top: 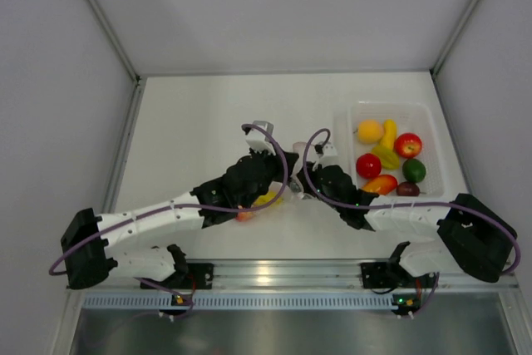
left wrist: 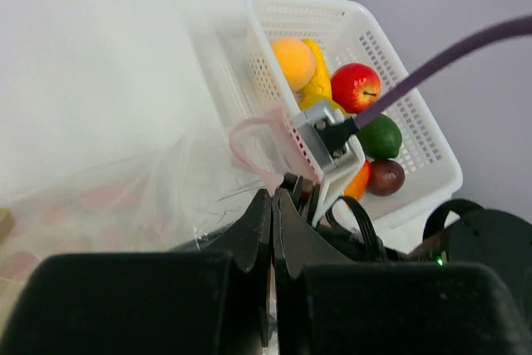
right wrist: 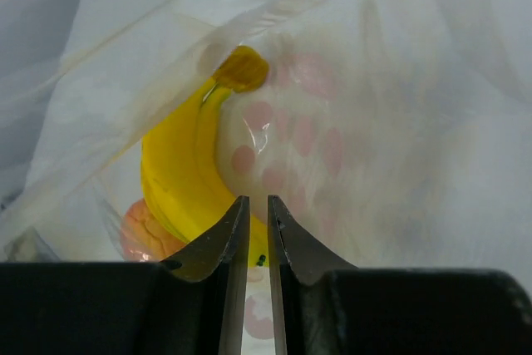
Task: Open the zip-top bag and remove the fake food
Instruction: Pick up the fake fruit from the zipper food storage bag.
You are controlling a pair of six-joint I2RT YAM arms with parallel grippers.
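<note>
Left gripper (left wrist: pixel 271 203) clenched at the film of the zip-top bag (left wrist: pixel 125 197). Right gripper (right wrist: pixel 257 205) nearly closed, cannot tell if it grips. Bag lies between both, holding a yellow banana (right wrist: pixel 179 164). Farther right: white basket (top: pixel 391 107) with other fake food (top: pixel 407 145).

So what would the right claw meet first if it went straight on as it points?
The right claw would likely meet the clear film of the zip-top bag first, the banana just behind; depth is unclear.
</note>
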